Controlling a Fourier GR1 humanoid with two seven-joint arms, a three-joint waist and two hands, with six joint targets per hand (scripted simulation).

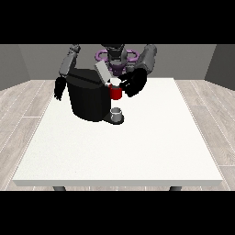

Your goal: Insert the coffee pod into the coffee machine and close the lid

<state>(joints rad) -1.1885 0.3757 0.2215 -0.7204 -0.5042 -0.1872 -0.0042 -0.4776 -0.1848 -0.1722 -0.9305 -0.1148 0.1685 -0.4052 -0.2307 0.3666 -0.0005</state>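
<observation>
Presently catalogued, front view. Coffee machine [89,98]: black, squat, standing on white table [137,151] toward the far side. Lid [103,71]: grey, raised at a slant, not yet closed. Coffee pod [115,82]: small and red with a white top, sitting at the top opening, right against the hand at the view's right [134,83]. That hand: black, fingers curled toward the pod; whether gripping or merely touching, impossible to tell. Hand at the view's left [58,89]: hanging beside the machine, over the table's far left corner, holding nothing visible; finger posture not discernible. Cup [117,112]: small, grey, on the machine's tray. Progress, as judged: pod at or in the slot, insertion near complete; release and lid closing outstanding. Brands, labels, writing: none legible.
</observation>
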